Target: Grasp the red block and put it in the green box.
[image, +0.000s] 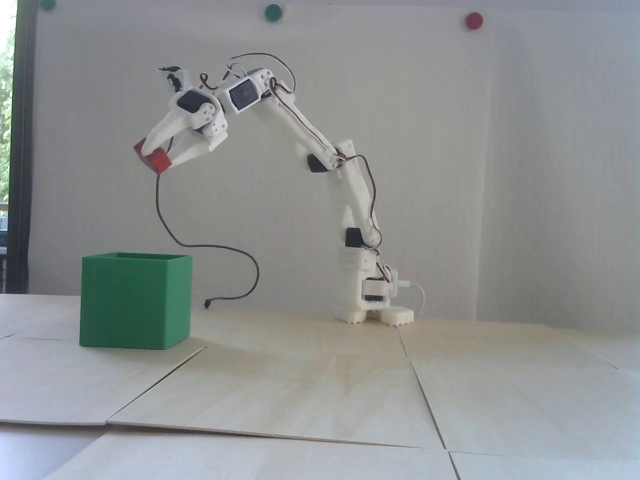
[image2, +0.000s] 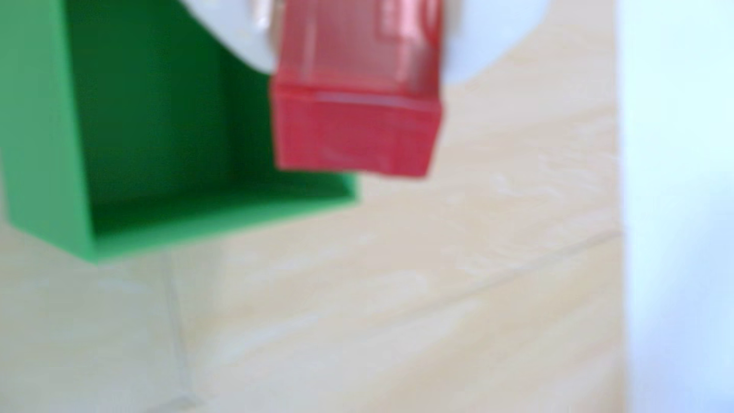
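Observation:
My white gripper (image: 157, 156) is shut on the red block (image: 161, 161), a small red cube, and holds it high in the air. The green box (image: 135, 307) stands open-topped on the table at the left of the fixed view, well below the block. The block hangs above the box's right part. In the wrist view the red block (image2: 357, 131) sits between the white fingers (image2: 476, 43) at the top. The green box (image2: 47, 131) lies below it to the left, its open inside partly under the block.
The arm's base (image: 372, 305) stands at the back middle of the pale wooden table (image: 320, 390). A black cable (image: 220, 247) hangs from the gripper down to the table beside the box. A white wall (image: 500, 175) with round dots is behind.

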Controlling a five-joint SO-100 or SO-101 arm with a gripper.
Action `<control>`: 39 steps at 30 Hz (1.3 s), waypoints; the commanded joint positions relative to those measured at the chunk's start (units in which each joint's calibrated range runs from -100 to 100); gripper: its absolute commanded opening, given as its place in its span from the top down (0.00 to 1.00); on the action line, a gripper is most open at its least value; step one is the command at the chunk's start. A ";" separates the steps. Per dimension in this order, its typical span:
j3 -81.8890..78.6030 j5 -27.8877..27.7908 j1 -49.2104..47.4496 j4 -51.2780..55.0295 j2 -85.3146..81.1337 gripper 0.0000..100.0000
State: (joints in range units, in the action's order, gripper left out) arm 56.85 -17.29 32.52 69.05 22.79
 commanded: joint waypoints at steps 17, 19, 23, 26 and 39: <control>4.73 -6.66 -1.36 -12.22 3.70 0.98; 4.55 -8.74 -1.52 -11.88 4.96 0.98; 4.91 -9.31 -1.20 -12.31 5.60 0.98; 4.55 -10.30 -1.60 -10.96 5.67 0.98; 4.55 -14.73 -4.97 6.75 5.67 0.98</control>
State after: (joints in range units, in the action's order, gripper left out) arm 56.85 -30.34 29.23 70.55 30.26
